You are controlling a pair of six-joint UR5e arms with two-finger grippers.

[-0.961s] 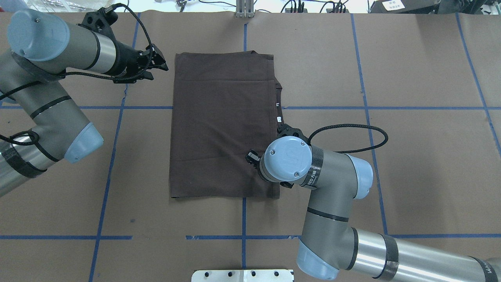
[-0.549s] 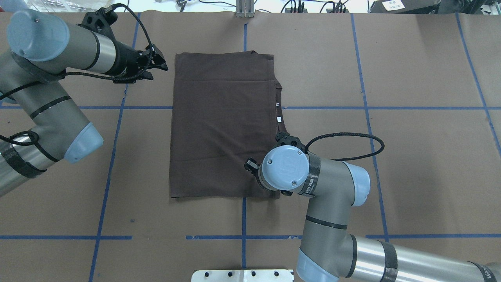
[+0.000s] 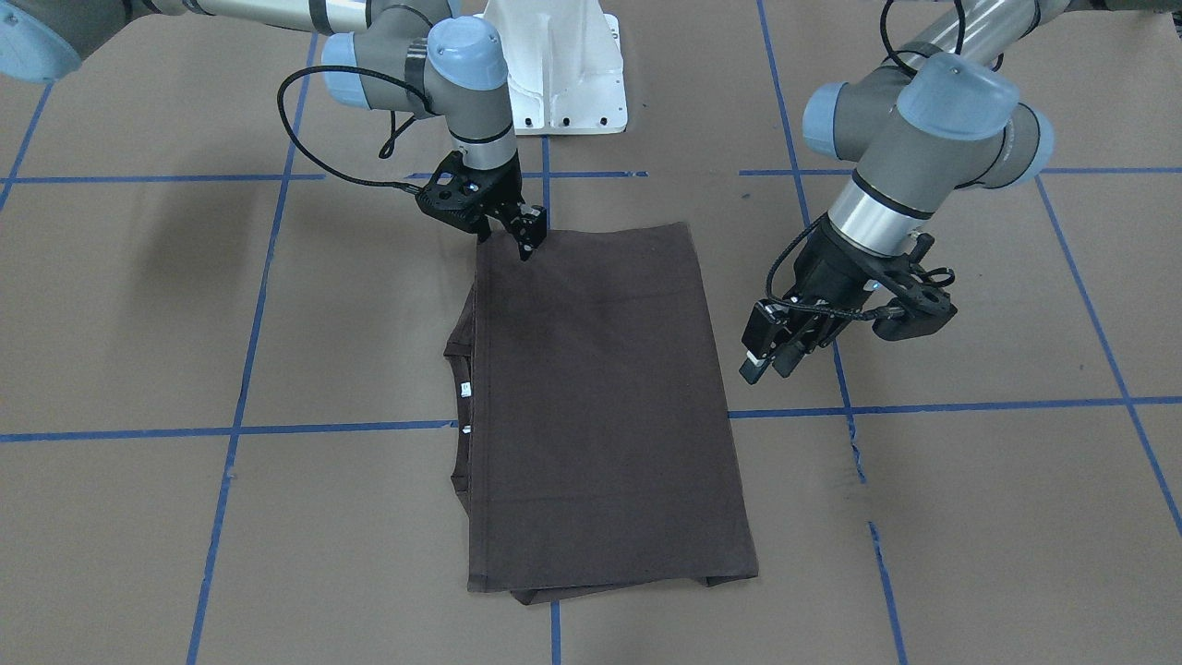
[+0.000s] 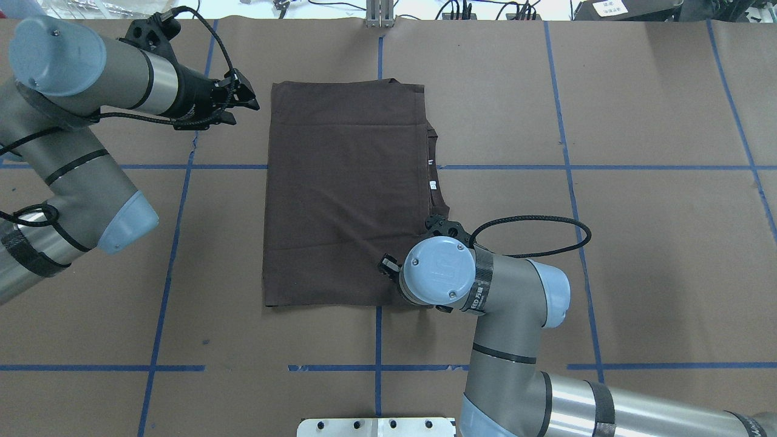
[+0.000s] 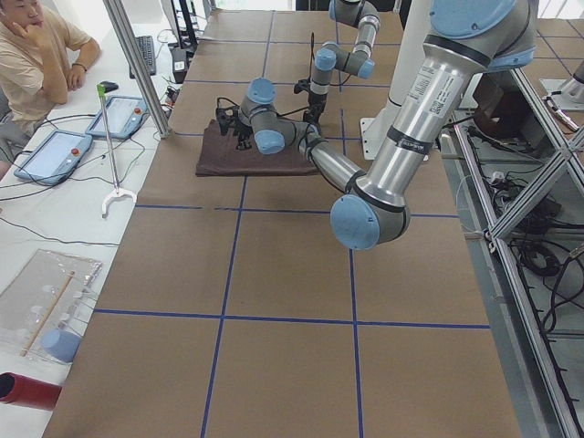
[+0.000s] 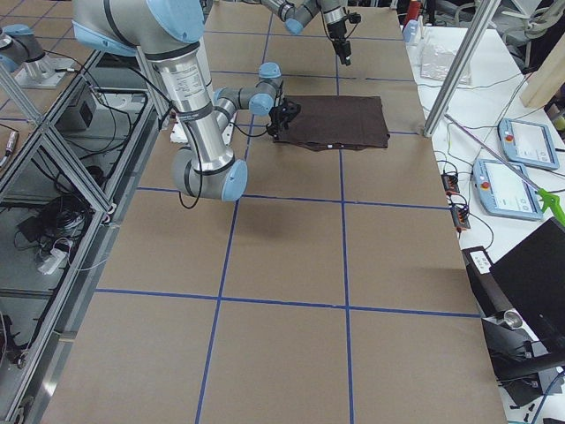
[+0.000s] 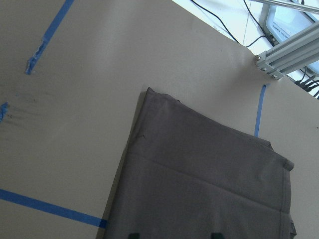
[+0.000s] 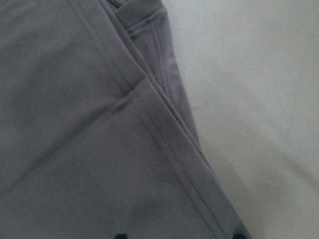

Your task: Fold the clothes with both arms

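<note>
The dark brown T-shirt [image 4: 346, 194] [image 3: 600, 397] lies folded into a flat rectangle on the brown table paper. Its collar and white tags [image 4: 433, 184] stick out at its right edge in the overhead view. My left gripper [image 4: 243, 103] [image 3: 768, 362] hangs open just off the shirt's far left corner, clear of the cloth. My right gripper [image 3: 526, 242] points down over the shirt's near right corner, mostly hidden under its wrist in the overhead view. Close below it, the right wrist view shows the hemmed edge [image 8: 164, 154], with the fingertips apart and nothing held.
Blue tape lines grid the paper. The white robot base [image 3: 563, 65] stands at the table's near edge. A black cable loop [image 4: 546, 221] arcs right of my right wrist. A seated person [image 5: 36, 55] and tablets [image 5: 55, 151] are beyond the table's far edge.
My right wrist has slid toward the robot along the shirt's right side to its near corner. My left gripper has stayed where it was.
</note>
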